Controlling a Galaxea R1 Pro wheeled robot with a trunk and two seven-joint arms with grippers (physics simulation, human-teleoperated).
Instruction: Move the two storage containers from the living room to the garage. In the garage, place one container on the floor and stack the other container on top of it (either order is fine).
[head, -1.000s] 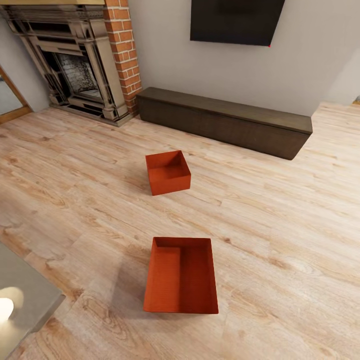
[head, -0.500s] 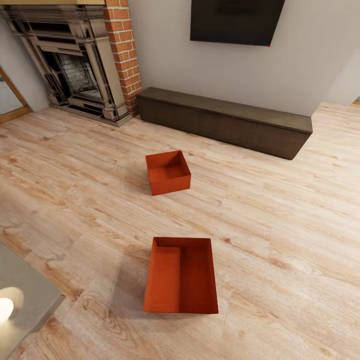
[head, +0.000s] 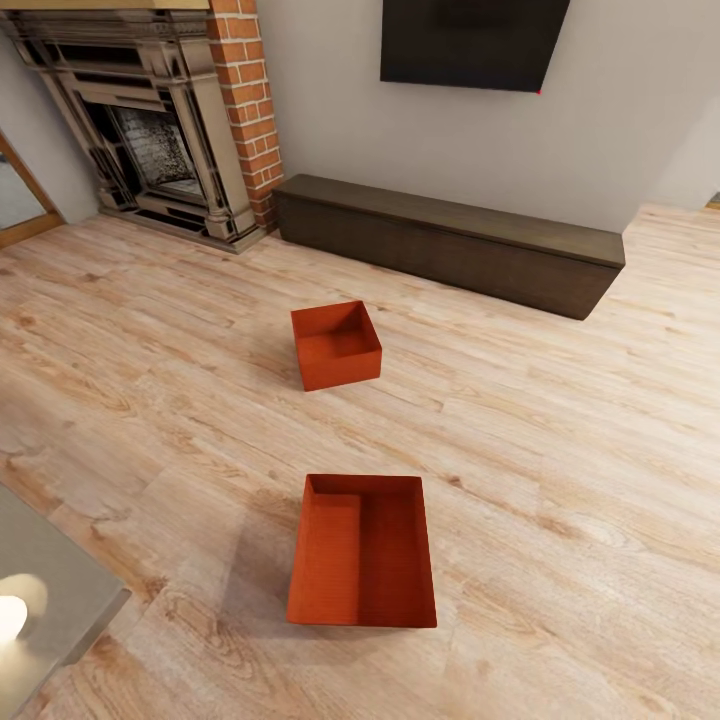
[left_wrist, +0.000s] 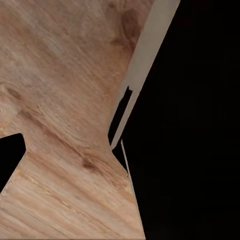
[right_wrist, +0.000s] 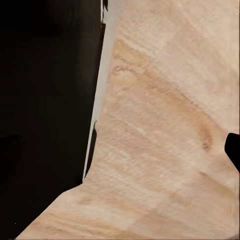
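My fingers held nothing that I could see. In both wrist views dark shapes stood against the wood plank floor (left_wrist: 55, 100), but whether my left or right fingers were spread or pressed together I could not tell. Neither wrist view held a container. From my head camera, the nearer storage container (head: 363, 550), an open orange-red bin, sat upright and empty on the planks just ahead of me. The farther storage container (head: 336, 344), alike in colour, sat beyond it, well apart, toward the long dark bench (head: 450, 243) against the wall. A brick fireplace (head: 150, 120) stood at the left and a black television (head: 470, 40) hung above the bench. By my judgement the task had barely begun: both bins lay in the living room, ungrasped, with carrying and stacking in the garage all left.
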